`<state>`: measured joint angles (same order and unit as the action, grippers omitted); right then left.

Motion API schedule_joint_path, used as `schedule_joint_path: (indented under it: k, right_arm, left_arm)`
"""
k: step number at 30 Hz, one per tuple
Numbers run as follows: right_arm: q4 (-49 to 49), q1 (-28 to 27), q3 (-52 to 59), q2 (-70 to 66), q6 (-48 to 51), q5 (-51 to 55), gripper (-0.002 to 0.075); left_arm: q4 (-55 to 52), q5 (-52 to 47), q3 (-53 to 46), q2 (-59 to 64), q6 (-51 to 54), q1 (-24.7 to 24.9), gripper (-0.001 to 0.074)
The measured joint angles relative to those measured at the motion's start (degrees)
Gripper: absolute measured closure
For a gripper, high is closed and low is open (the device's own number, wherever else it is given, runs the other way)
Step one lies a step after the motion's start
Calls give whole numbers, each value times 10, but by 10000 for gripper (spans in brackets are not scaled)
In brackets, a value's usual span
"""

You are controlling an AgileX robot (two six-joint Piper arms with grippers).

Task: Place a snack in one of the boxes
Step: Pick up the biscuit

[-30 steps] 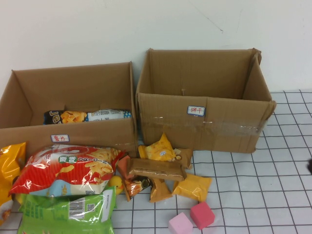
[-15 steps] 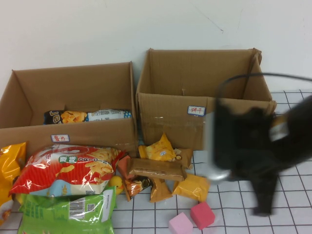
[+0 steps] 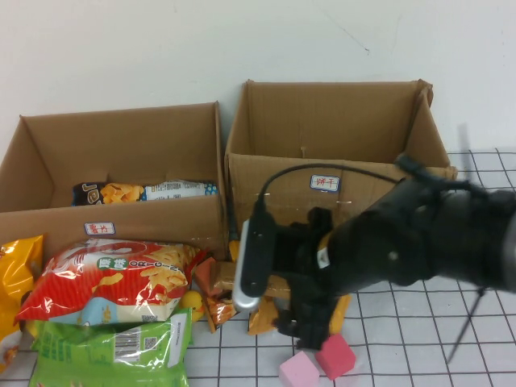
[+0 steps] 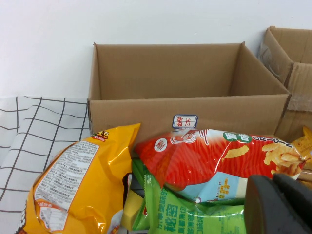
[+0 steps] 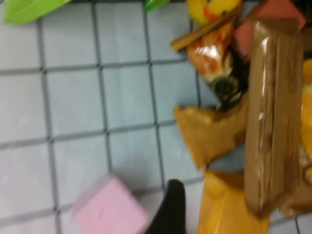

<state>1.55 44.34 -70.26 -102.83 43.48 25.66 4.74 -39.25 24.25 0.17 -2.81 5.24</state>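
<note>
While the right gripper (image 3: 302, 326) is held low over the small snack packets in front of the right box (image 3: 339, 173), its jaws are open, and nothing is seen to be gripped. A brown bar packet (image 5: 270, 112), a tan packet (image 5: 212, 134) and a yellow packet (image 5: 229, 207) are seen just beside it, with a pink cube (image 5: 109, 207) and a red cube (image 3: 334, 355) nearby. The left gripper (image 4: 278, 204) is held well above the table, facing the red chip bag (image 4: 219, 161) and the left box (image 4: 185, 78); its jaws are shut.
</note>
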Motion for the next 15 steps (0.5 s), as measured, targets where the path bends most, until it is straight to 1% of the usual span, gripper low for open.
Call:
schedule_joint_path:
  k: [3,6,12,15]
  right_arm:
    - [0,0,0,-26,-11,-51,64]
    - [0,0,0,-47,-12,-89,78]
    - [2,0,0,-62,-13,-128,129]
    - [3,0,0,-65,-14,-142,142]
  left_arm:
    - [0,0,0,0,0,0,736]
    - [0,-1,0,0,0,0,736]
    - [0,-1,0,0,0,0,736]
    - [0,-1,0,0,0,0,736]
